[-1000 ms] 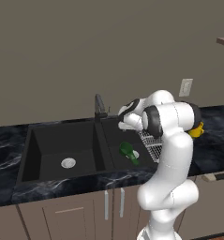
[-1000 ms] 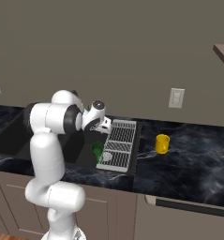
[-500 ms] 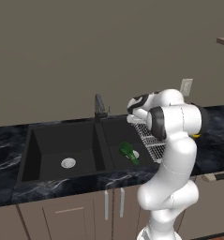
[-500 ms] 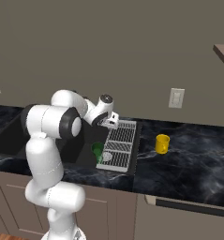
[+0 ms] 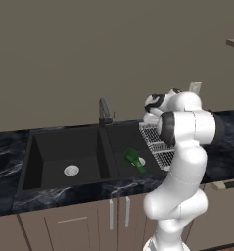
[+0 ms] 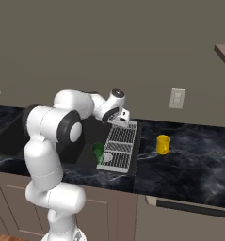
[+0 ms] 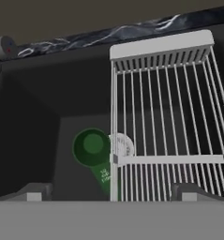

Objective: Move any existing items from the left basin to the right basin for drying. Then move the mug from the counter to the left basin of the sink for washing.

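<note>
Only right base cam: mug (image 6: 163, 144) on counter (image 6: 198, 160).

The arm (image 5: 179, 162) is glossy white, built of thick rounded segments like stacked capsules, with dark grey bands at the joints. A round dark cap sits on its wrist. The claw (image 7: 108, 191) ends in two small dark grey fingertips (image 7: 33, 193).
</note>
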Available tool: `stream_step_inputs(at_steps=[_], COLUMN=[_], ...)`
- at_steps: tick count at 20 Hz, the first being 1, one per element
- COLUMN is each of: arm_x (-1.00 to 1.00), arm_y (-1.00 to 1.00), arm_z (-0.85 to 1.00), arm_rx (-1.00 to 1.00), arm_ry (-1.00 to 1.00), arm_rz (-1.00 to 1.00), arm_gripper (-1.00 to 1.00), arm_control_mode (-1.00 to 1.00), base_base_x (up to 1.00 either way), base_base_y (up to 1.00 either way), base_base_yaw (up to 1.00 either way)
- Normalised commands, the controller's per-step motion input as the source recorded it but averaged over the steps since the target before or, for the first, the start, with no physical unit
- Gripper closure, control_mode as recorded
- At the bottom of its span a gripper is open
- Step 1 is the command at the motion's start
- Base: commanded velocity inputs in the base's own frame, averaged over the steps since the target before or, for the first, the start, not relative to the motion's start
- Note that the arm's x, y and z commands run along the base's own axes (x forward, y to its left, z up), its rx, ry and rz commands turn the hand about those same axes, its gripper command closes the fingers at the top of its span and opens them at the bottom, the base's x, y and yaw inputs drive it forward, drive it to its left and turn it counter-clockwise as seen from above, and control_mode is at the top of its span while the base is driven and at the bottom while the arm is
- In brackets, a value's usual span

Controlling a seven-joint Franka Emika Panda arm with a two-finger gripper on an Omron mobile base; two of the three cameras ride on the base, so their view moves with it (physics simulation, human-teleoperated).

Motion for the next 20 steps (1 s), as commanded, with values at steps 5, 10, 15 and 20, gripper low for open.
stream_step_inputs(at_steps=[5,10,15,20], arm_x=[-0.14,-0.15,-0.18,-0.15], arm_y=[-0.51,-0.48,-0.44,-0.41], arm_z=[0.16,0.05,0.00,0.00], arm_rx=[0.00,0.00,0.00,0.00], arm_ry=[0.03,0.02,0.01,0.01], arm_rz=[-0.07,-0.09,-0.11,-0.11], arm_gripper=[-1.00,-1.00,-1.00,-1.00], arm_control_mode=[-1.00,-1.00,-1.00,-1.00], base_base_x=[0.00,0.00,0.00,0.00], base_base_y=[0.00,0.00,0.00,0.00], base_base_yaw=[0.00,0.00,0.00,0.00])
